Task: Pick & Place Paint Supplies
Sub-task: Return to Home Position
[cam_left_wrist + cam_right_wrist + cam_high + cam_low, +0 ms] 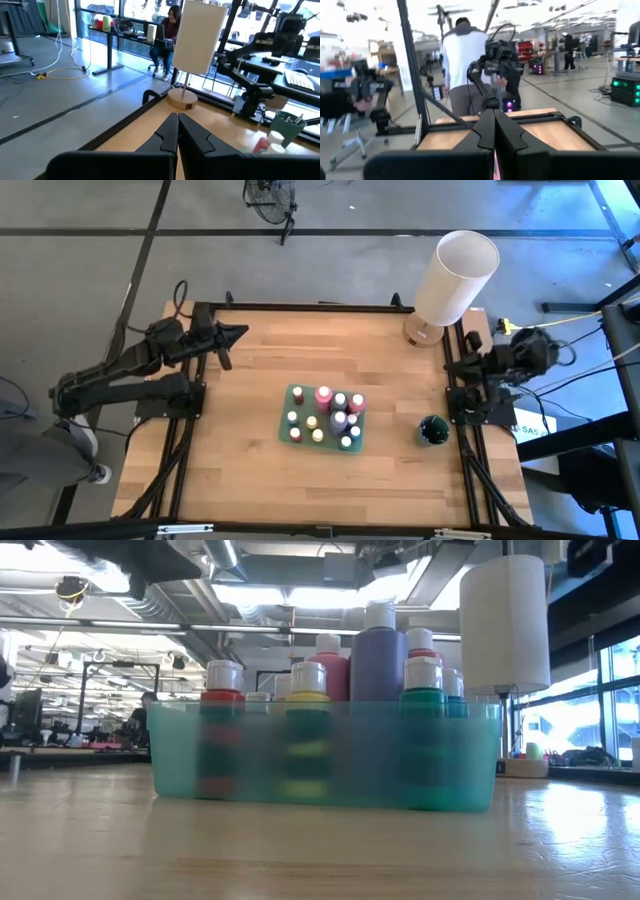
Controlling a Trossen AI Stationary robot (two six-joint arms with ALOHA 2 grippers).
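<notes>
Paint bottles (338,420) are all in the light green bin (285,415) mid-table, 11 or so caps in 3 loose rows. They stand upright, caps up, axes vertical. The tall purple bottle (378,660) rises above the rest, with a pink one (328,668) just beside it. The bin's long axis runs left-right across the table, skewed slightly.

Brushes (295,119) stand in the green cup (433,430), which sits to the right of the bin and apart from it, close to the table's right edge by the right arm's base. I can't tell their lean.

The left gripper (238,334) is at the far-left corner of the table (240,470), above the wood and pointing right. Its fingers are pressed together and hold nothing. The right gripper (494,117) is over the right edge, pointing left, fingers also together and empty.

Clearance: there is bare wood on all 4 sides of the bin, widest on the left. The white lamp (455,275) takes the far-right corner, well apart from bin and cup. A person (462,65) stands beyond the table in the right wrist view.
</notes>
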